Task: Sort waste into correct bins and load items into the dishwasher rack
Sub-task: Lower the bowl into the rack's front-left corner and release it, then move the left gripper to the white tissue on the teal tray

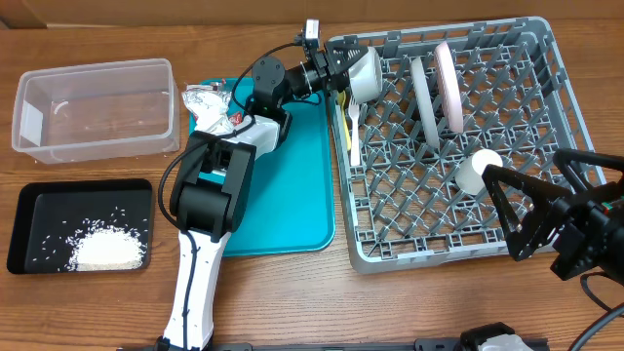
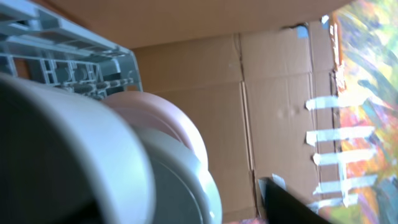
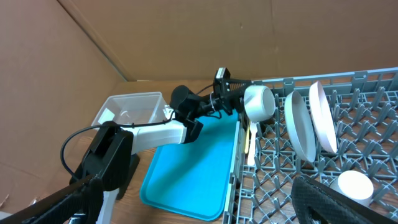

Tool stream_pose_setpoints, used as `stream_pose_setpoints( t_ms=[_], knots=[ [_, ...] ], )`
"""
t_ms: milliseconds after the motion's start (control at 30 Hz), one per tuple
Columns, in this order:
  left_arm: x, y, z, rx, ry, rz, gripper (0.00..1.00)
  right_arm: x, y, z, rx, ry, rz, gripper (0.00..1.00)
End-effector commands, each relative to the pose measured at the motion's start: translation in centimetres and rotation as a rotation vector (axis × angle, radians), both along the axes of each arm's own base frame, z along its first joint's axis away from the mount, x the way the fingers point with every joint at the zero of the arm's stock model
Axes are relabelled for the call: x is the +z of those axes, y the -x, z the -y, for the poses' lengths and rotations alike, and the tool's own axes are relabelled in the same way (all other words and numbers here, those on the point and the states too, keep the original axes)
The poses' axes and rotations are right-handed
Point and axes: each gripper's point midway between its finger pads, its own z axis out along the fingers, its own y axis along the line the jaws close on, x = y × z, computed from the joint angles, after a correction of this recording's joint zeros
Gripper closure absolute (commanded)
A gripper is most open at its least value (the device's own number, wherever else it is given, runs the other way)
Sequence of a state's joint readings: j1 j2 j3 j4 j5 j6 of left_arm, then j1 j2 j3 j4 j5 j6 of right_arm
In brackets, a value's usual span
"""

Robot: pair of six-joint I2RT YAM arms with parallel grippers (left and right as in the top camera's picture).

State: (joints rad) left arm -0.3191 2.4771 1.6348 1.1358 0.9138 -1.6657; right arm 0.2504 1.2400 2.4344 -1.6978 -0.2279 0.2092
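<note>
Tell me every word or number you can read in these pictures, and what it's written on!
No word, number or sign can be read anywhere.
Foil wrapper: red marks, too small and blurred to read.
Colourful sheet at the edge of the left wrist view: only blurry colours, no letters to make out.
</note>
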Motion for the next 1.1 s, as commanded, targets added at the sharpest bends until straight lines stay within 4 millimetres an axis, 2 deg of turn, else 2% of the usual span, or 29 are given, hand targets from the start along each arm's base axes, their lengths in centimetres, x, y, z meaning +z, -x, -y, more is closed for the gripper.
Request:
stream_pose_setpoints(
  t_ms=[0, 533, 1067],
  knots=[
    [-0.9, 0.2, -0.6, -0.024, -0.017, 0.031, 0.00, 0.1, 0.0, 0.1, -0.006, 0.002, 0.008, 0.00],
    [-1.4, 0.3, -2.9, -0.082, -0.026, -0.032, 0.00, 0.1, 0.0, 0.1, -0.006, 0.002, 0.008, 0.00],
    [-3.3, 0.9, -6.4, -0.183, -0.096, -0.087, 0.00, 0.1, 0.0, 0.1, -0.006, 0.002, 0.008, 0.00]
  ],
)
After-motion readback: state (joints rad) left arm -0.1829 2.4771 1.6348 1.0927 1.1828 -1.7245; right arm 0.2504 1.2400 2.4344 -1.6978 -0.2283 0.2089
